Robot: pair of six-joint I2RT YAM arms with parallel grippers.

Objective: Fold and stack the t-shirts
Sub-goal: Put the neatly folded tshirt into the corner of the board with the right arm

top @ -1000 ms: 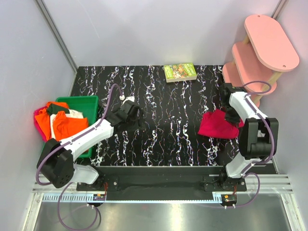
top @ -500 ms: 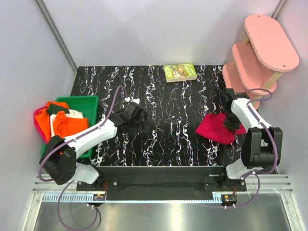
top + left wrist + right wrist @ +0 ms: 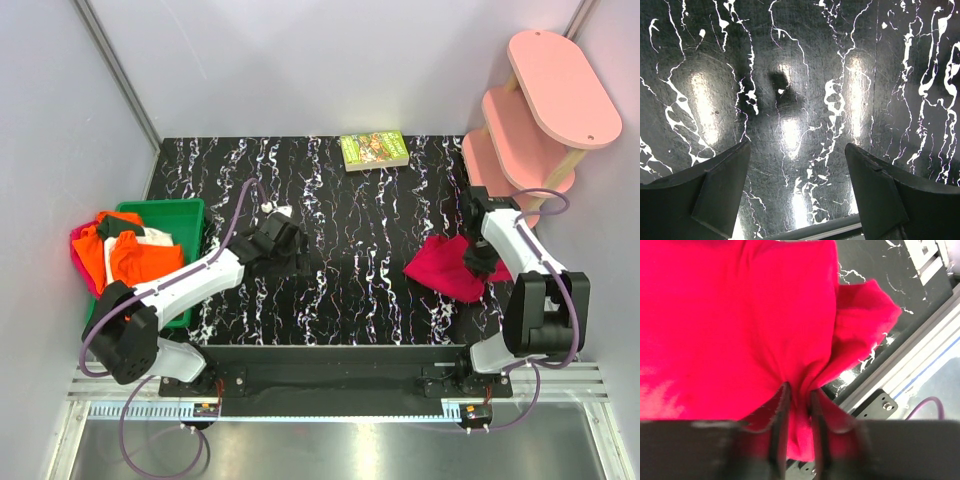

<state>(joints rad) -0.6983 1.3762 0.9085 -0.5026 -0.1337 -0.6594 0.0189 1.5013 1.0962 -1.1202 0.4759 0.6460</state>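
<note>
At right of table (image 3: 350, 210), right pincer (image 3: 797, 392) pinches crimson t-shirt (image 3: 440, 265); left pincer (image 3: 797, 147) (arm outstretched) gapes wide.

Our left arm stretches out toward the middle, left gripper (image 3: 287, 246) pointing down, jaws spread wide. Our right arm folds back at the elbow, right gripper (image 3: 478, 262) angled down, fingers (image 3: 781, 430) pinching the crimson t-shirt (image 3: 730, 315).
</note>
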